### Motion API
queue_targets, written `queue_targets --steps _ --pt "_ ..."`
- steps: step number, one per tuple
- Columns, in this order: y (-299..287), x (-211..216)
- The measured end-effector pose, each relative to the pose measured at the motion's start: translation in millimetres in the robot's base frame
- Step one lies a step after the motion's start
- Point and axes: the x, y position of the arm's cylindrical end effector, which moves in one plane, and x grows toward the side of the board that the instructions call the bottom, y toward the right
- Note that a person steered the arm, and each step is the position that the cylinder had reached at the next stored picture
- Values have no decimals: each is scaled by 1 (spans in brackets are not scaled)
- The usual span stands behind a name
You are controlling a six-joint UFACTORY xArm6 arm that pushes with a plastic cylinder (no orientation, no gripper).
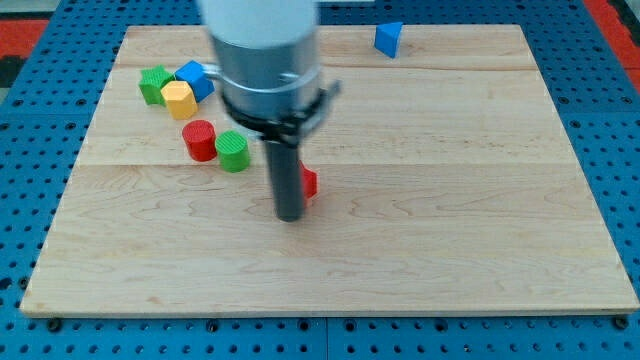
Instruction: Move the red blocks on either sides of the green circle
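Starting at the view's left, a green block (153, 84) of uncertain shape, a yellow hexagonal block (179, 100) and a blue block (196, 78) are sitting bunched together near the 10 o'clock corner of the wooden tabletop (480, 220). Just below them a red cylinder (199, 140) is standing at 9 o'clock of the green circle (233, 151), touching it or nearly so, which I judge to be one half of the task already done. Moving rightward, the rod is coming down over the middle of the board, and my tip (289, 215) is moving low over the surface right beside a second red block (308, 183), which is peeking out at roughly 2 o'clock of the tip, its shape mostly hidden by the rod. There is no end effector that opens or closes here; the rod is simply pressing or about to press against that block, and I cannot tell whether the two are touching. That block is lying near the green circle at about its 4 o'clock, apart from it, so what is left, by my reckoning, is nudging it toward 3 o'clock of the circle until it is flanking it opposite the red cylinder. Far toward 1 o'clock, a blue triangular block (388, 39) is standing alone near the top edge. The tabletop is pale planked wood, lying on a blue perforated base (30, 330).
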Motion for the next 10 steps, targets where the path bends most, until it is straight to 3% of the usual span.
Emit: queue_targets --steps 1,2,3,4,5,6,7,8,9,10 --pt "-5 5" --pt "-107 6" --pt "-103 -25" --pt "-57 -30" --pt "8 -11" --pt "10 14" --pt "-74 7" --pt "-139 -38" --pt "-146 -89" --pt "-165 -101"
